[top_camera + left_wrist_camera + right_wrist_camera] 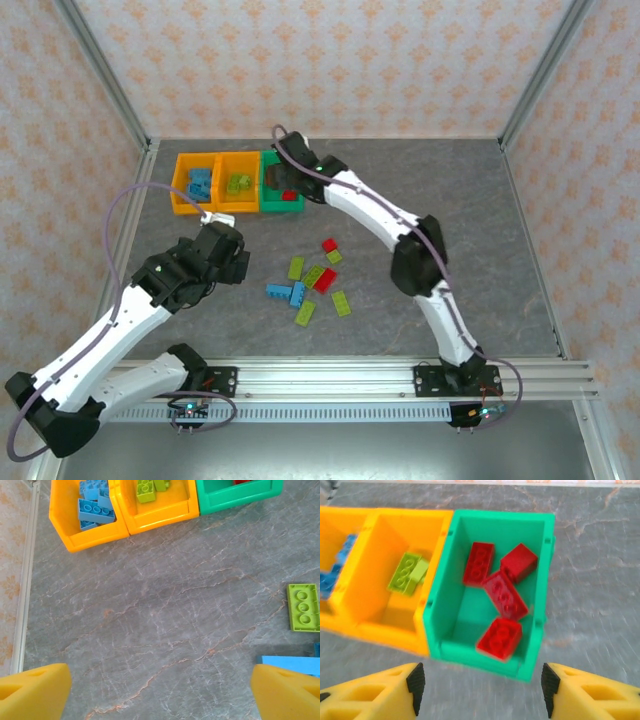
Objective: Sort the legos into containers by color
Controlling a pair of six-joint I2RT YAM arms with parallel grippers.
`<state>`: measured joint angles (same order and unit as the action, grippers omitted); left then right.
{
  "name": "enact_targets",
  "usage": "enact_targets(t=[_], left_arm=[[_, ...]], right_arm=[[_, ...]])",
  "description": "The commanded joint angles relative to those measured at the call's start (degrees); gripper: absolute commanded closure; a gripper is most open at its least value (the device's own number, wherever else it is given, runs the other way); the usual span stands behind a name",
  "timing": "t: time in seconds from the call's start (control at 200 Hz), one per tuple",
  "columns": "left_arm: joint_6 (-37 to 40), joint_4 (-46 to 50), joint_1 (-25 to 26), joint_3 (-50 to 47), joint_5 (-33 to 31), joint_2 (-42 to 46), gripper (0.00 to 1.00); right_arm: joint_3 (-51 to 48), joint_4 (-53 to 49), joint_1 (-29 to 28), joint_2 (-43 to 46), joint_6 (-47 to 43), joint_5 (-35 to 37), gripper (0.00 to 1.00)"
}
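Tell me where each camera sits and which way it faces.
Top external: above and behind the bases, looking down on the table; both arms show.
Left wrist: low over the table, facing the bins; its yellow fingers show.
Right wrist: above the green bin, looking in at red legos; its fingers show.
Shared: the green bin, in all three.

Left white-and-black arm [120,320] is bent at the elbow, black wrist angled forward. The left gripper [160,695] is tipped forward and down, its left yellow fingers [35,692] spread wide with nothing between them. Right white-and-black arm [380,215] reaches far forward and across to its left. The right gripper [482,690] is tipped downward, its right yellow fingers [385,692] parted and empty.
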<state>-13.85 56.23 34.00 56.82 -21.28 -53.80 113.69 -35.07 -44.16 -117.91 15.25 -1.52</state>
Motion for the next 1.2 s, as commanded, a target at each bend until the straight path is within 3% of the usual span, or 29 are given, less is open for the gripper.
enact_targets(t=[0.0, 0.075, 0.145, 0.245, 0.375, 0.576, 0.741, 0.981, 1.086, 1.196], left_arm=[[-2.59, 2.27, -0.54, 0.51, -2.90, -0.35, 0.06], [-5.57, 2.38, -0.60, 1.44, -0.33, -0.04, 0.06], [-13.14, 1.79, -0.56, 1.58, 2.66, 0.99, 0.06], [-27.04, -2.24, -0.54, -2.10, 10.34, 3.04, 0.16], [-43.41, -11.52, 0.55, -10.21, 20.78, 3.53, 0.25], [-67.95, -22.51, 5.90, -20.30, 24.20, -1.25, 0.27], [-73.60, -33.86, 6.76, -24.30, 26.08, -7.37, 0.22], [-75.19, -32.25, 5.84, -20.91, 23.94, -16.23, 0.17], [-75.75, -35.31, 4.90, -21.55, 27.00, -20.85, 0.21], [-73.66, -34.98, 4.50, -20.04, 28.18, -24.58, 0.34]], right_arm=[[-14.28, 6.01, -1.07, 14.61, -0.37, -5.88, 0.25], [-26.75, 11.45, -1.61, 23.89, -0.40, -8.75, 0.14], [-35.51, 14.51, -1.98, 31.83, -0.36, -11.27, 0.07], [-45.19, 16.32, -2.27, 41.50, 0.15, -14.28, 0.00], [-53.09, 17.99, -2.33, 49.74, 3.26, -15.27, 0.01], [-56.58, 17.93, -2.24, 53.71, 7.46, -13.96, 0.01], [-57.29, 21.77, -2.22, 51.08, 9.22, -13.49, 0.01], [-55.51, 22.18, -2.24, 47.25, 10.75, -14.05, 0.01], [-55.24, 20.95, -2.24, 46.81, 11.08, -13.70, 0.01], [-55.97, 20.58, -2.25, 47.19, 11.73, -12.99, 0.01]])
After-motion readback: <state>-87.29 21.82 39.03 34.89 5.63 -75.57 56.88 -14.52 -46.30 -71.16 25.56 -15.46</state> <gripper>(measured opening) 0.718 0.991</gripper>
